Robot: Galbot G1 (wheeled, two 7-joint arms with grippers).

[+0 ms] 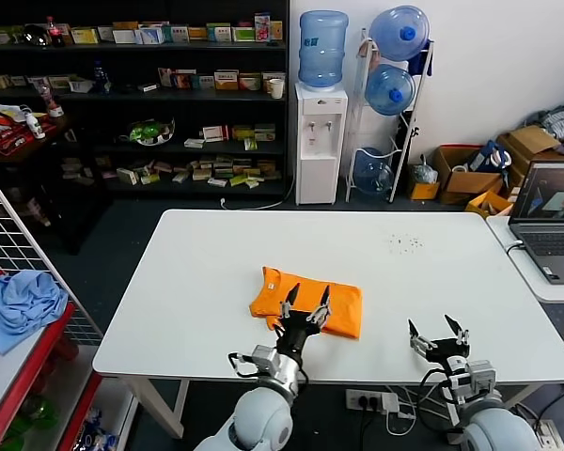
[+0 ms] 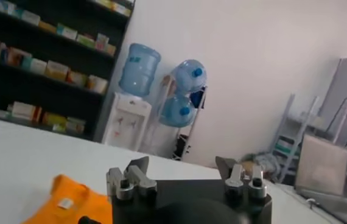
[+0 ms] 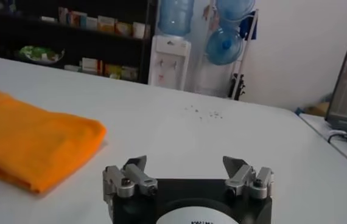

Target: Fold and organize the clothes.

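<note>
The orange T-shirt (image 1: 306,304) lies folded into a compact rectangle on the white table (image 1: 216,254), a little toward the robot's near edge and slightly left of the table's middle. Its long axis runs across the robot's front, from the robot's left to its right, with the left end sitting a touch farther away than the right end. No lettering shows on the upper face; a small label shows near one corner in the left wrist view.

The left gripper (image 1: 305,301) hangs directly over the near edge of the shirt, its 2 fingers spread apart and pointing away from the robot, with nothing between them; whether the tips touch the cloth cannot be told. In its own wrist view the T-shirt (image 2: 76,201) shows just beside and below the left gripper (image 2: 187,173), off to one side of the fingers.

The right gripper (image 1: 439,335) waits near the table's front edge, well apart from the shirt on the robot's right, also released and holding nothing. From its wrist camera the right gripper (image 3: 187,173) faces the bare tabletop, and the folded bundle (image 3: 33,141) lies off to the side.

By this layout the left arm is plainly the nearer one for any further move on the shirt, and the fold looks close to finished
</note>
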